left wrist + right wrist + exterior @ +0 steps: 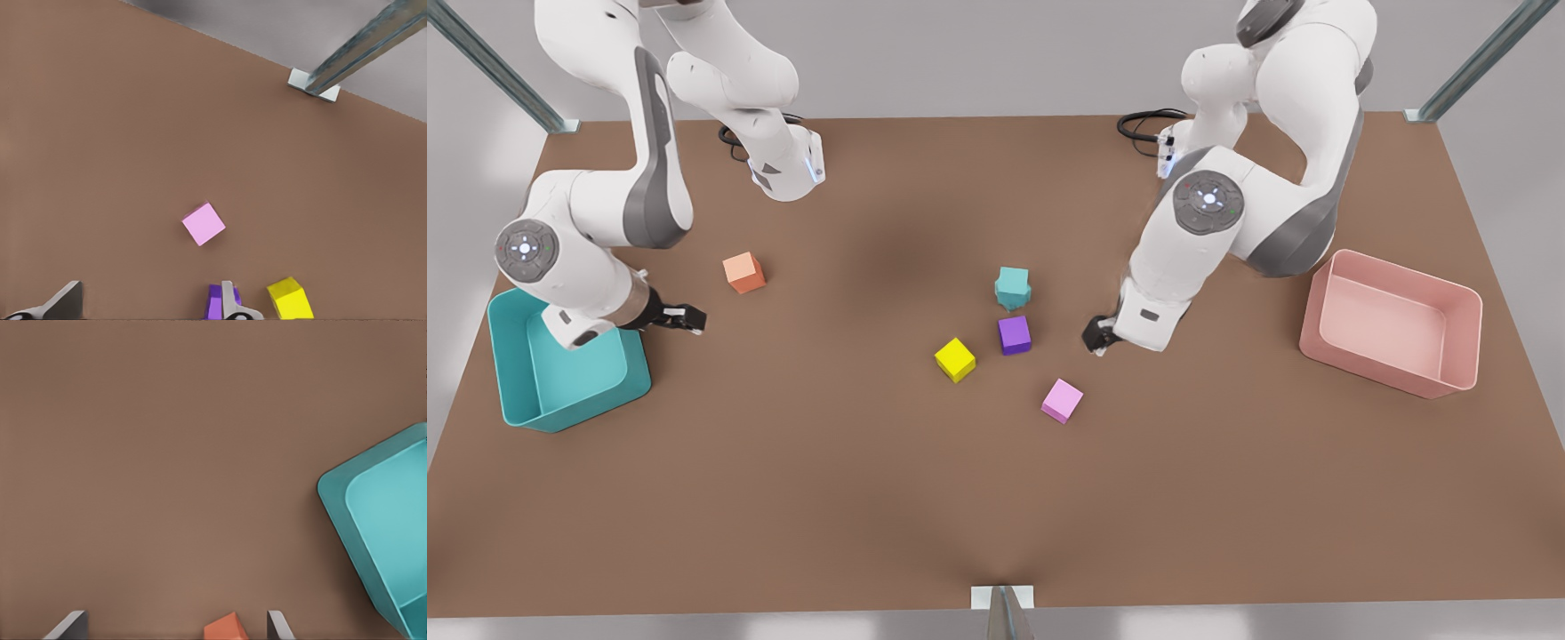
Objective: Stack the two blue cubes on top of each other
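Two teal cubes [1012, 286] stand stacked mid-table, the upper one twisted a little on the lower. My left gripper [1100, 338] hangs well above the table at the front view's right of the stack, beside the purple cube [1015, 335], apart from the teal cubes. In the left wrist view the left gripper [148, 297] is open, its fingers [230, 303] wide apart with nothing held. My right gripper [685, 318] waits at the front view's left by the teal bin [516, 391]. The right wrist view shows the right gripper [173, 623] open and holding nothing.
A yellow cube [955, 359], a pink cube [1062, 400] and an orange cube [744, 272] lie on the brown table [827, 498]. A pink bin [1392, 322] stands at the front view's right. The wrist views show the pink cube [203, 224], the orange cube [227, 628] and the teal bin [333, 487].
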`<control>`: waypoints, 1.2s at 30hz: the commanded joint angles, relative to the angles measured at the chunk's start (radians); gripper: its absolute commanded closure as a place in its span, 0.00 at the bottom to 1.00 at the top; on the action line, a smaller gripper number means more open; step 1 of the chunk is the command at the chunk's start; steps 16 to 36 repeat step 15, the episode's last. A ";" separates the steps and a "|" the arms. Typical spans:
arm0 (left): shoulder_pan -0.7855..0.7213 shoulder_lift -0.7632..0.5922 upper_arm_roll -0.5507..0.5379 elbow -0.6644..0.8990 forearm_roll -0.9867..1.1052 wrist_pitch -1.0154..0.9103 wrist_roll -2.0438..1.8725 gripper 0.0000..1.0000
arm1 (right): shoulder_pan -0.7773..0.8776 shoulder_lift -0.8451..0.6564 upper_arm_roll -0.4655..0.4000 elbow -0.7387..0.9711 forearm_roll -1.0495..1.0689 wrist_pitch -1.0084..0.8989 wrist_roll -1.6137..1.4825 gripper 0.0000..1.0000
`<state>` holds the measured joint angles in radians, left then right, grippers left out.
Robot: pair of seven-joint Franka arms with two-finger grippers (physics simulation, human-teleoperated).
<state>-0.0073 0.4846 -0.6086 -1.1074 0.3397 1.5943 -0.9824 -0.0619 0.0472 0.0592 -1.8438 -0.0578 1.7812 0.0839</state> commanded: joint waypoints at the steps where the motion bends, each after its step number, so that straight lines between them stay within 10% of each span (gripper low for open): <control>1: -0.083 -0.087 0.424 0.058 -0.293 -0.286 0.853 0.00 | -0.003 0.005 -0.001 0.009 0.001 -0.022 -0.021 0.00; 3: -0.169 -0.457 0.656 -0.473 -0.410 0.007 1.019 0.00 | -0.003 0.008 -0.001 0.012 0.001 -0.023 -0.021 0.00; 6: -0.158 -0.275 0.656 -0.201 -0.476 -0.261 0.984 0.00 | -0.001 0.008 -0.001 0.012 0.001 -0.023 -0.021 0.00; 36: -0.174 -0.274 0.647 -0.209 -0.465 -0.290 0.935 0.00 | 0.002 0.031 0.001 0.011 0.001 -0.057 -0.013 0.00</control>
